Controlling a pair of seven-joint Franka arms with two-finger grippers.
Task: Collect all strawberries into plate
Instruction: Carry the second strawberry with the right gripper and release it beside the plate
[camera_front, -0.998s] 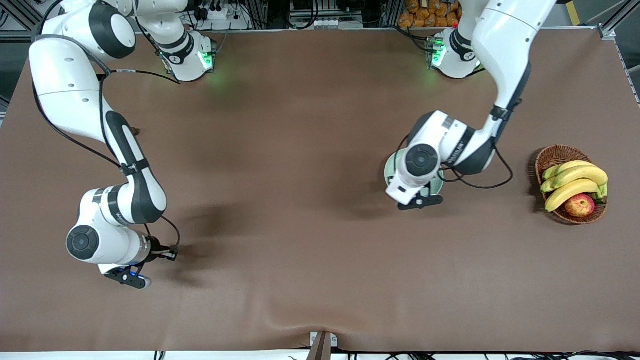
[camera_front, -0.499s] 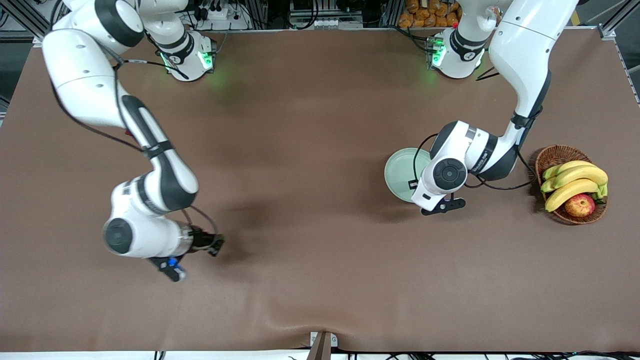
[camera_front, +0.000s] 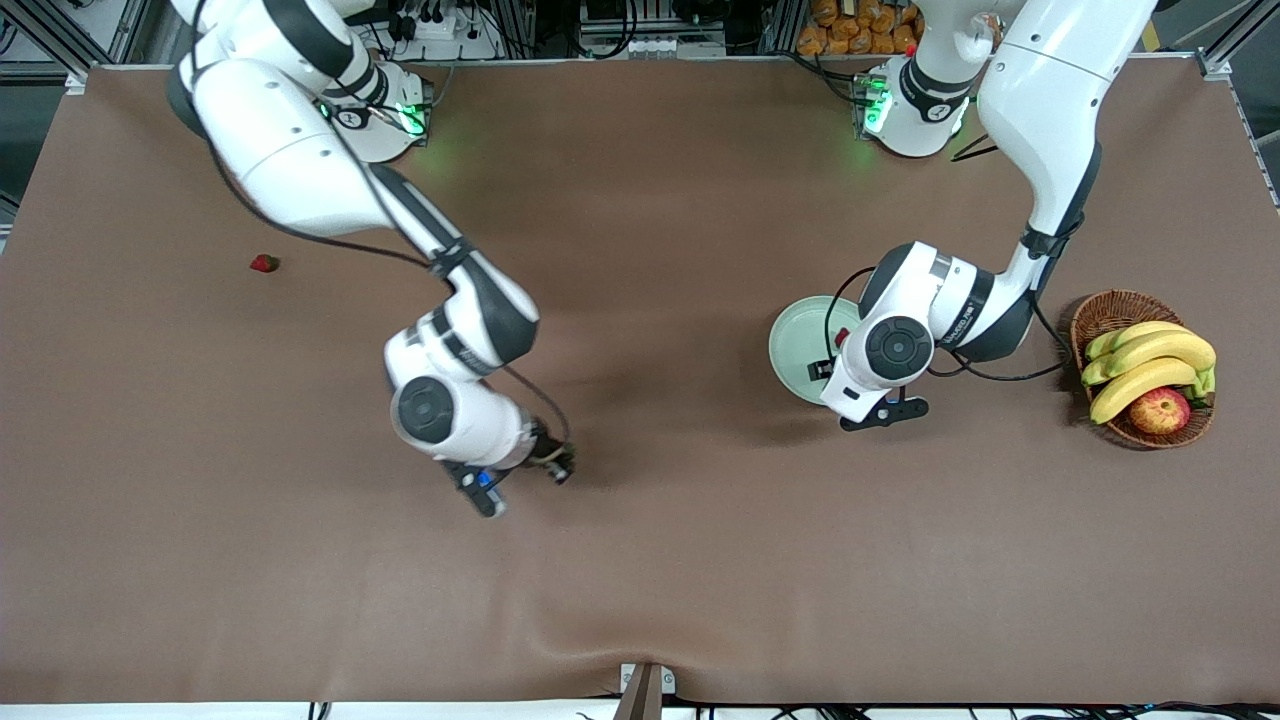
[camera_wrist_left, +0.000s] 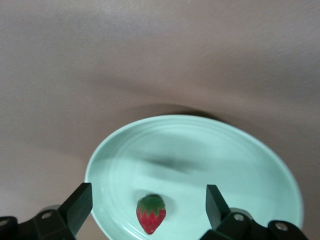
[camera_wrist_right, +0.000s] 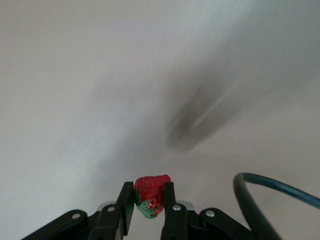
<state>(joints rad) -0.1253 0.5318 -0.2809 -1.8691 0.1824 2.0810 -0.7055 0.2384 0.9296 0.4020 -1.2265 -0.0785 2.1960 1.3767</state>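
Observation:
The pale mint-green plate (camera_front: 795, 345) (camera_wrist_left: 210, 155) lies toward the left arm's end of the table. One strawberry (camera_wrist_left: 150, 213) (camera_front: 842, 335) rests in it, free of any finger. My left gripper (camera_wrist_left: 148, 205) (camera_front: 832, 362) hangs open just over the plate, its jaws wide on either side of that berry. Over the middle of the table, my right gripper (camera_wrist_right: 149, 200) (camera_front: 555, 466) is shut on a second strawberry (camera_wrist_right: 151, 192). Another strawberry (camera_front: 264, 263) lies on the cloth toward the right arm's end.
A brown wicker basket (camera_front: 1100, 310) with bananas (camera_front: 1150, 365) and a red-yellow apple (camera_front: 1159, 410) stands at the left arm's end of the table. Brown cloth (camera_front: 640, 250) covers the whole table.
My left gripper has opened and shifted toward the basket, and its strawberry now lies in the plate. The right arm has swung from its end of the table toward the middle, still gripping its berry.

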